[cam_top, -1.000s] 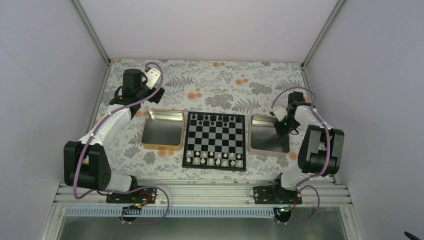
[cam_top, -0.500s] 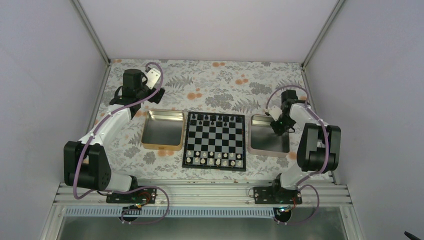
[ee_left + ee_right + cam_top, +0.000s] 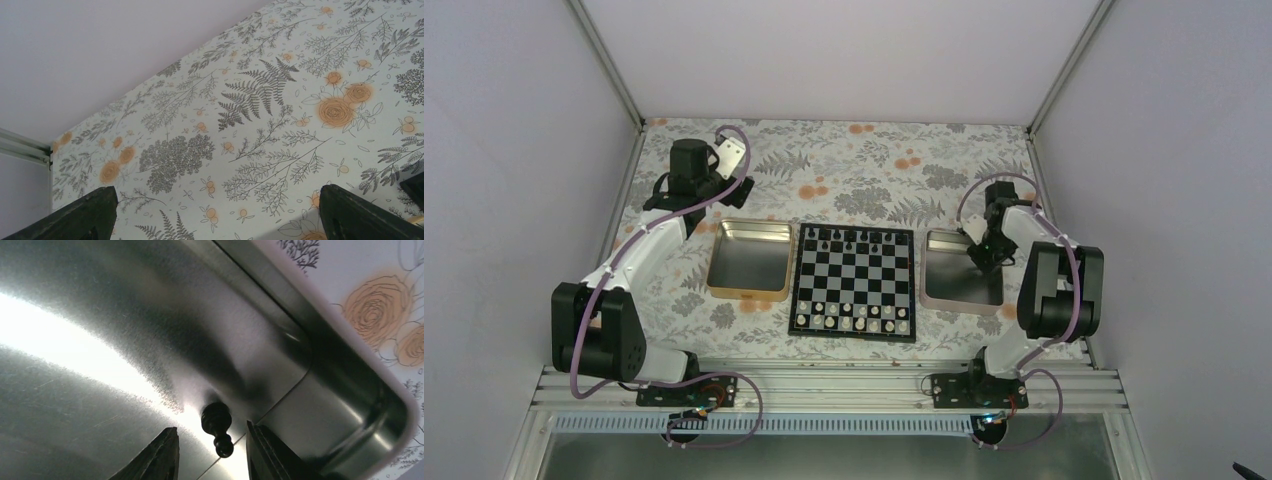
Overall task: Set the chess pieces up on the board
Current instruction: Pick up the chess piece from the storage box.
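Observation:
The board [image 3: 854,282] lies at mid-table, with black chess pieces [image 3: 852,239] along its far row and white ones along its near rows. My right gripper [image 3: 984,256] hangs over the silver tray [image 3: 954,290], its jaws open. In the right wrist view a black pawn [image 3: 217,427] lies on the tray floor near a corner, between the two fingertips [image 3: 167,450] with a gap on each side. My left gripper [image 3: 215,215] is open over bare tablecloth at the far left [image 3: 709,185], holding nothing.
A gold tray [image 3: 749,260] sits left of the board. The silver tray's wall [image 3: 320,335] rises just behind the pawn. Flowered tablecloth [image 3: 250,100] covers the table, with enclosure walls on three sides.
My right arm has kept its gripper almost where it was over the silver tray. The left arm has not moved.

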